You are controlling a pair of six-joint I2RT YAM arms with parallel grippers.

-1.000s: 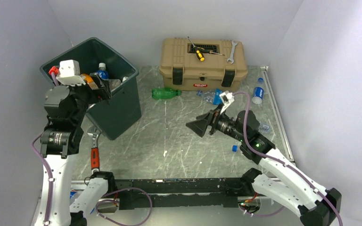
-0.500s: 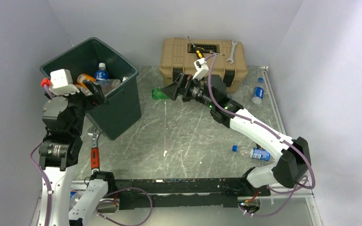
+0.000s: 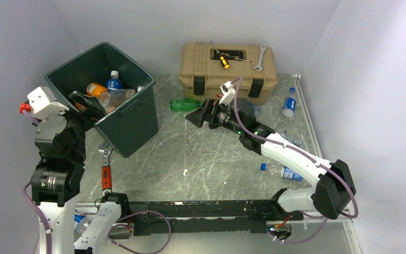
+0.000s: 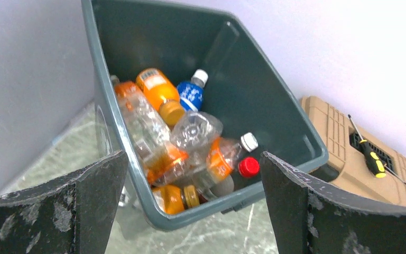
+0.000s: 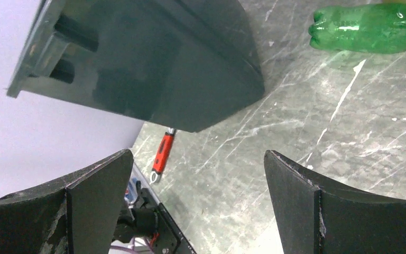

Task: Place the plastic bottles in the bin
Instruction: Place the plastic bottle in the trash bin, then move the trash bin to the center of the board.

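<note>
The dark green bin [image 3: 132, 100] stands at the back left and holds several orange and clear plastic bottles [image 3: 105, 91]. My left gripper [image 3: 86, 106] hangs open and empty at the bin's near-left rim [image 4: 201, 217], looking down on those bottles [image 4: 190, 132]. A green bottle [image 3: 185, 105] lies on the table in front of the toolbox. My right gripper [image 3: 196, 114] is open and empty just right of it, with the green bottle [image 5: 370, 27] at the top right of its wrist view. Other bottles lie at the right [image 3: 289, 106] and near right [image 3: 286, 172].
A tan toolbox [image 3: 227, 74] sits at the back with a yellow-handled screwdriver [image 3: 222, 60] and a silver wrench [image 3: 259, 58] on its lid. A red-handled wrench [image 3: 106, 174] lies in front of the bin. Grey walls close in on three sides.
My right arm swung from the right middle of the table over to the green bottle by the toolbox. My left gripper drew back from over the bin to its near-left rim.
</note>
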